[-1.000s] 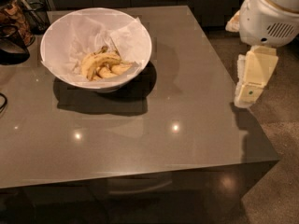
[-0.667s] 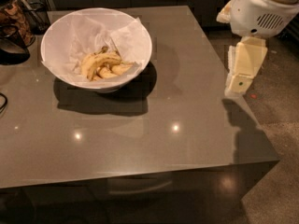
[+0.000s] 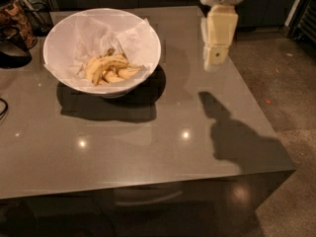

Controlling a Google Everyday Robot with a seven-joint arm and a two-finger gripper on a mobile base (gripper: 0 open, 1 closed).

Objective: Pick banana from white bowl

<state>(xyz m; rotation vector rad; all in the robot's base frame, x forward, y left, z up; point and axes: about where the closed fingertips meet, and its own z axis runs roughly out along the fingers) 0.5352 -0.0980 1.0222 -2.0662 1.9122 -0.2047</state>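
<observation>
The gripper (image 3: 216, 59) hangs above the tabletop's (image 3: 148, 142) far right edge; it is open. The banana (image 3: 106, 64) lies in the white bowl (image 3: 59, 38), far left.

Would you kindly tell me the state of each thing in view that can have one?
banana: lying in the bowl on the pile, not grasped.
other bananas: lying in the bowl beside it.
white bowl: upright on the table, lined with crumpled paper.
gripper: hanging above the table, right of the bowl, touching nothing.
table: bearing the bowl.
</observation>
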